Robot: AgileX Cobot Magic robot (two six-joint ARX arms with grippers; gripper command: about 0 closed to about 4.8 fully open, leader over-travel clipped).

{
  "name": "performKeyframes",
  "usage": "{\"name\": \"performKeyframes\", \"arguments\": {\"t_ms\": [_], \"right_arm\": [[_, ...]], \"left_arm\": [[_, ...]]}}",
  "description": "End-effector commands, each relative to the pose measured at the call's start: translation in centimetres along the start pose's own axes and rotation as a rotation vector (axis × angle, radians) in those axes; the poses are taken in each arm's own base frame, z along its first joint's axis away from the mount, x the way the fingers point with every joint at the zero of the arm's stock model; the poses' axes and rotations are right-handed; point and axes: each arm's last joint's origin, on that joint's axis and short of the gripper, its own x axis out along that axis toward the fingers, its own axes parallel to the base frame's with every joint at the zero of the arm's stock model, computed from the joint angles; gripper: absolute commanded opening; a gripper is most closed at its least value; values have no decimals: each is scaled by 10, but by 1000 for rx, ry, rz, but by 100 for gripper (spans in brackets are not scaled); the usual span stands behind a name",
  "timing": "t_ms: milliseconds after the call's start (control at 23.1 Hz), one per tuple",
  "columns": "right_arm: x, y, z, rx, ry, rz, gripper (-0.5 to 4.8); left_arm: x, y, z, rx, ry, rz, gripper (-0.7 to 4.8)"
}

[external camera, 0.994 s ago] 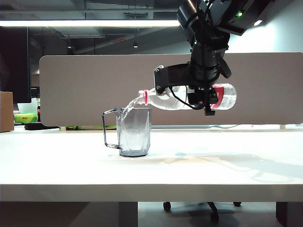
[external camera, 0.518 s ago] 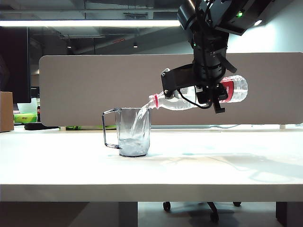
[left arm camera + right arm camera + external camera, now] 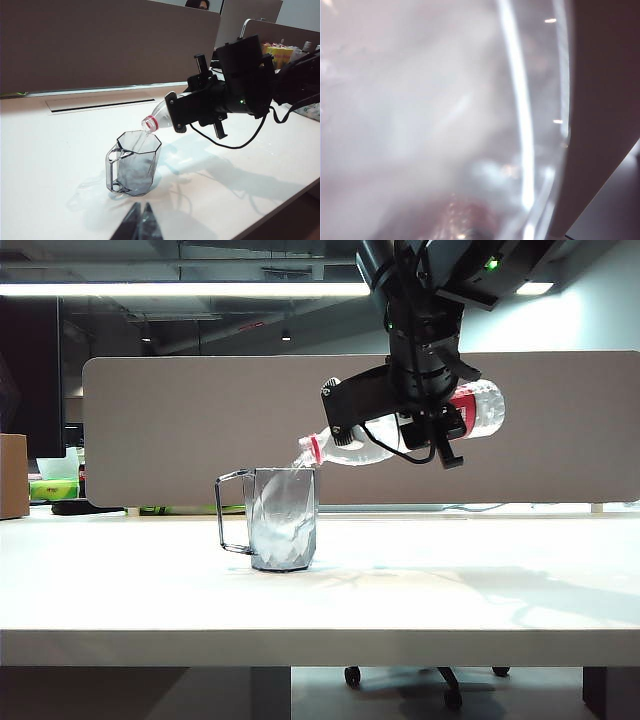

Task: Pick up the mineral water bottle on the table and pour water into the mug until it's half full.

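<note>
Your white table (image 3: 450, 590) runs before a grey divider panel (image 3: 180, 430), with the mug (image 3: 283, 519) standing on it as your landmark. Above and beside the mug, your right claw (image 3: 425, 415) clamps the mineral water bottle (image 3: 370, 440), tilted mouth-down over the rim, water (image 3: 285, 525) streaming in. Your left claw (image 3: 140, 222) hangs near the mug, tips together, holding nothing.

A pale divider panel (image 3: 200, 430) spans the back; a ceiling strip light (image 3: 185, 288) glows at eleven o'clock, a brown box (image 3: 13, 476) sits at nine, chair castors (image 3: 450, 685) at five
</note>
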Motion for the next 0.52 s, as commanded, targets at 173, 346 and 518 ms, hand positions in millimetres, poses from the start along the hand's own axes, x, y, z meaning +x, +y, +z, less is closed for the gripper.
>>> {"name": "performKeyframes", "arguments": {"t_ms": [173,346,518], "right_arm": [[-4,-12,-3,42,27,-52,190],[-4,-14,-3,34,27,-73,189],[-4,-17,-3,39,26,-93,189]], "left_arm": [[0,0,1,7,-4,-5,-5],[0,0,1,7,-4,-6,-5],[0,0,1,7,-4,-5,-5]]}}
